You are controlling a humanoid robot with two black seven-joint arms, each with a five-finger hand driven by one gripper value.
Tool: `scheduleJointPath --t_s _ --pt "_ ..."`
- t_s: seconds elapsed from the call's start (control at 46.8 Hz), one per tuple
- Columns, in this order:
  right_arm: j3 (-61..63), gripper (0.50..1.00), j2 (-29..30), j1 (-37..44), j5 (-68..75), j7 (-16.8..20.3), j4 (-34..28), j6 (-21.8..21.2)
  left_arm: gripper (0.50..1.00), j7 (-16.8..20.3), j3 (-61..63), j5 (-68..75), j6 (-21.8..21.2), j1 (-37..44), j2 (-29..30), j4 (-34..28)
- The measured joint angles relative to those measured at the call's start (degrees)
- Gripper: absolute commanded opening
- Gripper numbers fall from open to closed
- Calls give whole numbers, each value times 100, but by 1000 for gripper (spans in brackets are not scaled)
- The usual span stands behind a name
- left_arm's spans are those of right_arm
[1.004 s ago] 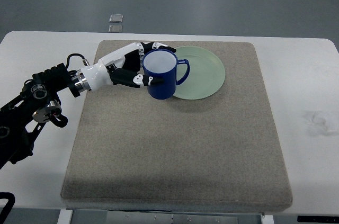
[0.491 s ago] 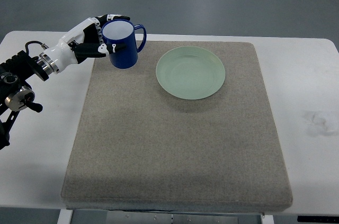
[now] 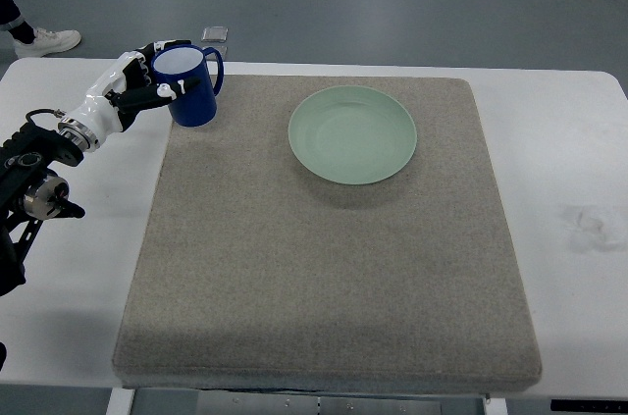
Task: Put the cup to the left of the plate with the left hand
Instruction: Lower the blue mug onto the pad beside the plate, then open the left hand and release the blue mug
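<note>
The left hand (image 3: pixel 147 81) is clamped around the blue cup (image 3: pixel 189 86), fingers wrapped on its left side, and holds it at the far left corner of the grey mat (image 3: pixel 324 268), over the line where the mat meets the white table (image 3: pixel 579 140). The cup is well left of the green plate (image 3: pixel 353 133), with a clear stretch of bare mat between them, so the sideways part of the job looks done. What seems left is setting it down and letting go: the hand has not released, and from this steep view I cannot tell whether the cup's base already touches the surface or hangs just above it. The spot also looks farther left and farther away than needed, at the mat's edge, so a small correction toward the plate may be wise before release.

The cup stands close to upright, its long axis vertical with the open mouth facing up and tipped slightly toward the camera, showing the pale inside. Its handle points right, toward the plate and a little to the far side.

A shoe (image 3: pixel 44 39) of a person shows on the floor beyond the table's far left corner. The right hand is out of view.
</note>
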State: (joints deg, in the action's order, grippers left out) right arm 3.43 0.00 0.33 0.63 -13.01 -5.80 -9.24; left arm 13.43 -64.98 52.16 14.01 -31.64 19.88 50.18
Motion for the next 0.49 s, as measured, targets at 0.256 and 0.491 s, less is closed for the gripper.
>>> scheduleJointPath --t_s 0.256,0.491 --pt "0 932 0 -1 0 0 0 0 767 200 44 89 -208 65 -161 -34" --pt "0 932 0 -2 0 0 0 1 797 210 125 147 -259 180 -212 -78"
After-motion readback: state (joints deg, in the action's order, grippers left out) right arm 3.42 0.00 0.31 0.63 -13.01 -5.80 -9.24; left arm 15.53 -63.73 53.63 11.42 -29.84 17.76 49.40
